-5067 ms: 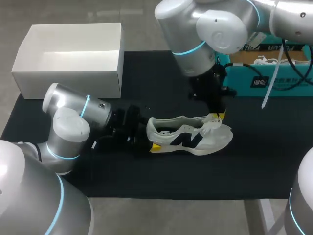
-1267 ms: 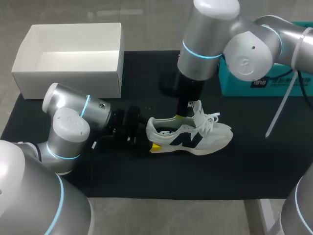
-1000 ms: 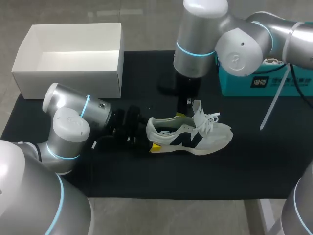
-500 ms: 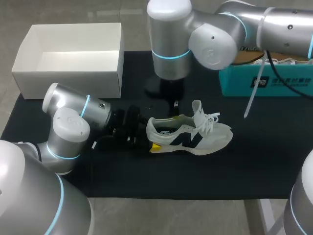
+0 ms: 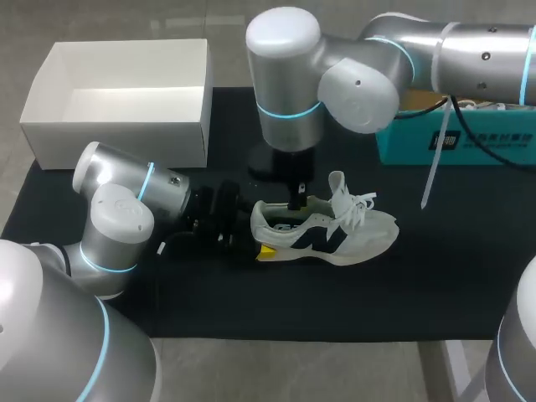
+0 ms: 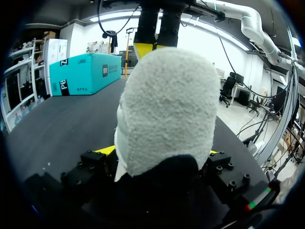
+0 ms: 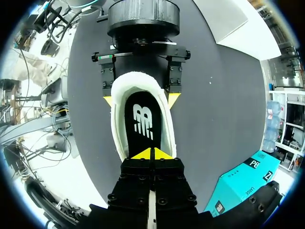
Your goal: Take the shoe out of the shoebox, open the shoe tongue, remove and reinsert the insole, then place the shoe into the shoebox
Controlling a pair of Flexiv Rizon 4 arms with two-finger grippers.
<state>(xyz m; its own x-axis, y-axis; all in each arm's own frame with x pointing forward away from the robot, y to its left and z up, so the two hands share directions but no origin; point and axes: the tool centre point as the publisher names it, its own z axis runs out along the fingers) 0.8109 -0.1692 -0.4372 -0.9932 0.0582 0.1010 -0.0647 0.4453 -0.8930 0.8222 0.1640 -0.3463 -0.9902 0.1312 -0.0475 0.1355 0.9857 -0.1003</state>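
From the overhead view, a white shoe (image 5: pixel 322 230) with a dark side mark stands upright on the dark bench (image 5: pixel 251 293), tongue (image 5: pixel 339 188) lifted, well apart from the open white shoebox (image 5: pixel 117 134) at the far left corner. The left end effector (image 5: pixel 254 232) pinches the shoe's heel. The right end effector (image 5: pixel 295 199) hangs over the shoe's opening. A teal box (image 5: pixel 452 138) sits at the far right. From the left wrist view, the pale heel fills the space between the fingers, touching both yellow tips (image 6: pixel 105 150). From the right wrist view, the right arm's yellow tips are pressed together just above the black insole (image 7: pixel 143 119) lying inside the shoe.
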